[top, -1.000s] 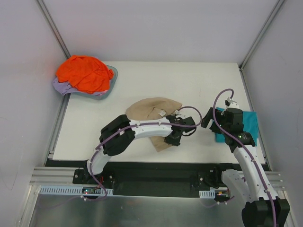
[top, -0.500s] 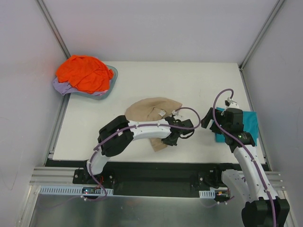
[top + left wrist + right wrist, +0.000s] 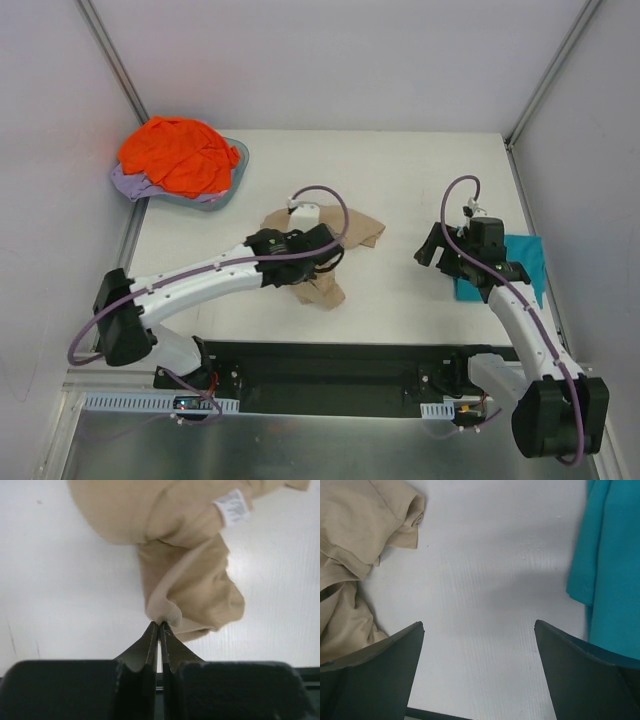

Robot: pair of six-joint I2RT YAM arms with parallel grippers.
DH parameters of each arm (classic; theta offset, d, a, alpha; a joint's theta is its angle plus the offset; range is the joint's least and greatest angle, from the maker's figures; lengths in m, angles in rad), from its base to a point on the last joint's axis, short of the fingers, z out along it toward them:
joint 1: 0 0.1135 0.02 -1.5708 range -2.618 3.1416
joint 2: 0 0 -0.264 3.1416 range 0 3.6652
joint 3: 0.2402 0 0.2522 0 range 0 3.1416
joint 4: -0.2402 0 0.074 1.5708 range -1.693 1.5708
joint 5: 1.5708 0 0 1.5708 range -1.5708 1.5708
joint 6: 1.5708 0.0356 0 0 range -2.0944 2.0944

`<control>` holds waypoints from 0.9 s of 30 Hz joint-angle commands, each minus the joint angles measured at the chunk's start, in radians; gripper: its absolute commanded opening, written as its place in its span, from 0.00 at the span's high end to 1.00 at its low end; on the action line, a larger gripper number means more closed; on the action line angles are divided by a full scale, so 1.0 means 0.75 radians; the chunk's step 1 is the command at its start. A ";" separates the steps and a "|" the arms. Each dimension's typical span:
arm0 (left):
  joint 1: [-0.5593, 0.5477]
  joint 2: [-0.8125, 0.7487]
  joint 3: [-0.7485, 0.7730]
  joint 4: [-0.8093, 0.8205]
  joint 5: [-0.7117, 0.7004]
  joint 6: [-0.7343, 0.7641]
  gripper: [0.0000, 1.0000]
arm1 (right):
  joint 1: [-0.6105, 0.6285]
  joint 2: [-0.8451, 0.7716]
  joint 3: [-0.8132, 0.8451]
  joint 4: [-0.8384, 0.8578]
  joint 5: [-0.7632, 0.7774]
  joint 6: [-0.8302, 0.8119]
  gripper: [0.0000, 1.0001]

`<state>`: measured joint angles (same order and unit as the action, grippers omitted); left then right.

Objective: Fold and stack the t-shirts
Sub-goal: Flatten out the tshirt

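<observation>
On the table [image 3: 400,170], the left gripper [image 3: 159,625] pinched an edge of the tan t-shirt [image 3: 190,580], apparently laying it out for folding; a flattening pull seemed next, the right gripper [image 3: 479,624] gaping empty.

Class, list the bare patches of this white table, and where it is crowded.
Bare: the far strip of the white table between the teal-grey plastic basin and the right edge; the gap between the crumpled tan t-shirt and the teal t-shirt. Crowded: the far-left corner.

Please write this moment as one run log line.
left gripper: shut on tan t-shirt edge | right gripper: open, empty, over table beside teal t-shirt | orange t-shirt on lavender t-shirt in basin
</observation>
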<state>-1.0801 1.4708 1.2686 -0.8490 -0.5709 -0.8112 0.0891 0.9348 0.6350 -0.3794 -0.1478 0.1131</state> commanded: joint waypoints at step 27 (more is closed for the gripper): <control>0.436 -0.603 -0.479 -0.054 -0.210 -0.195 1.00 | 0.407 1.118 0.690 0.019 -0.008 0.320 0.20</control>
<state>-0.7639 1.0264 0.9165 -0.8738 -0.6910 -0.9352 0.3859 1.8439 1.2121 -0.3294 -0.2035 0.3298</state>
